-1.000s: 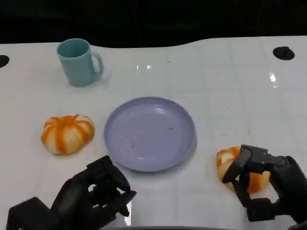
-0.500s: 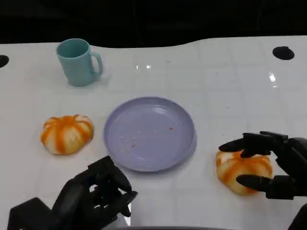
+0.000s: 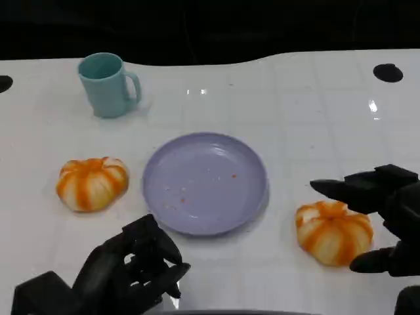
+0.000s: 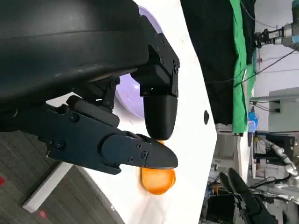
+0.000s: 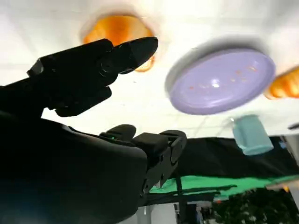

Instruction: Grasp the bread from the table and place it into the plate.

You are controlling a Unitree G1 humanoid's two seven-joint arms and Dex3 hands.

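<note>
White table (image 3: 308,105) underneath, right hand (image 3: 384,220) hovering fingers wide beside the right bread (image 3: 333,231); should be closing gently, evenly.

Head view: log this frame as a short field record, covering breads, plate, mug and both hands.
plate: lavender, centre of the table, holds only crumbs
bread left of plate: on the table, untouched
bread right of plate: on the table
right hand: fingers spread around that bread, not gripping
left hand: curled, holds nothing
mug: teal, upright, far left
</note>
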